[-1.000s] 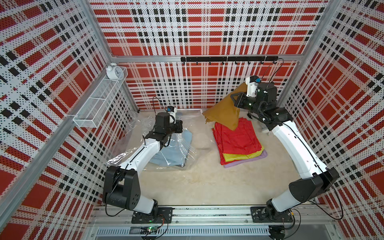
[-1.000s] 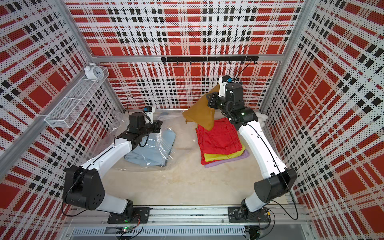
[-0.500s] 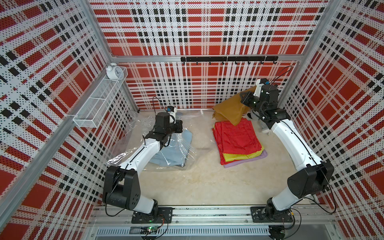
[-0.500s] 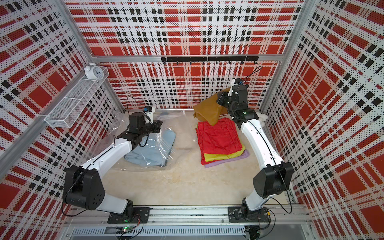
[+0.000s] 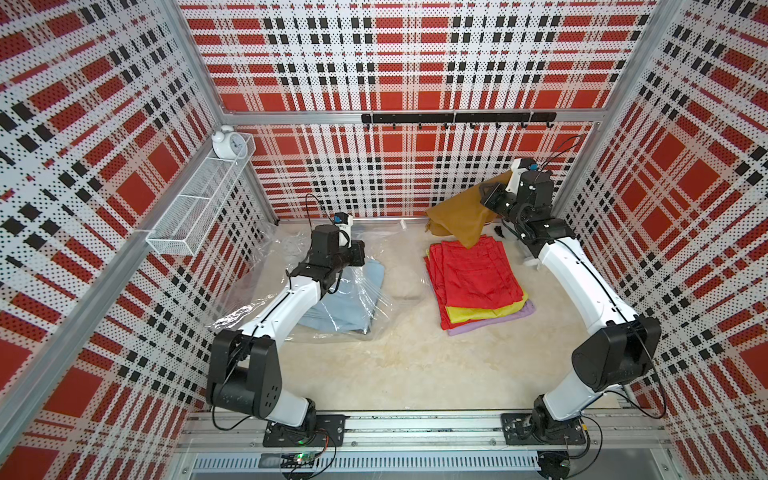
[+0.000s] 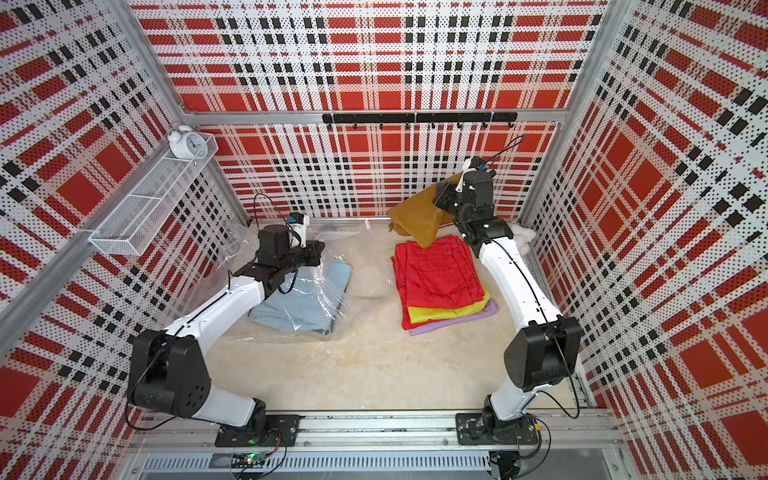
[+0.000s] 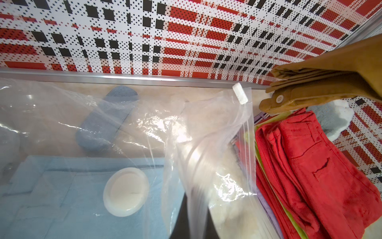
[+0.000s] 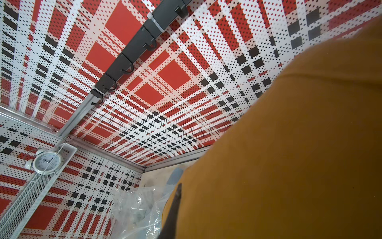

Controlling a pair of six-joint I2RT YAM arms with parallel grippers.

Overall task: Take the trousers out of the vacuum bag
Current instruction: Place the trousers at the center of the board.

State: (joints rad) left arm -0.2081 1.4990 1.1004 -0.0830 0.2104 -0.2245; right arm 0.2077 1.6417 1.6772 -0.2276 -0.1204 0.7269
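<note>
While the low left fingers (image 5: 359, 254) pinch the vacuum bag (image 5: 266, 270), the raised right fingers (image 5: 491, 196) clamp mustard trousers (image 5: 457, 220).

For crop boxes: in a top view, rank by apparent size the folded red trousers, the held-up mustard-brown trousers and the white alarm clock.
1. folded red trousers
2. mustard-brown trousers, held nearer the camera, partly behind the right gripper
3. white alarm clock, clearly smallest
</note>
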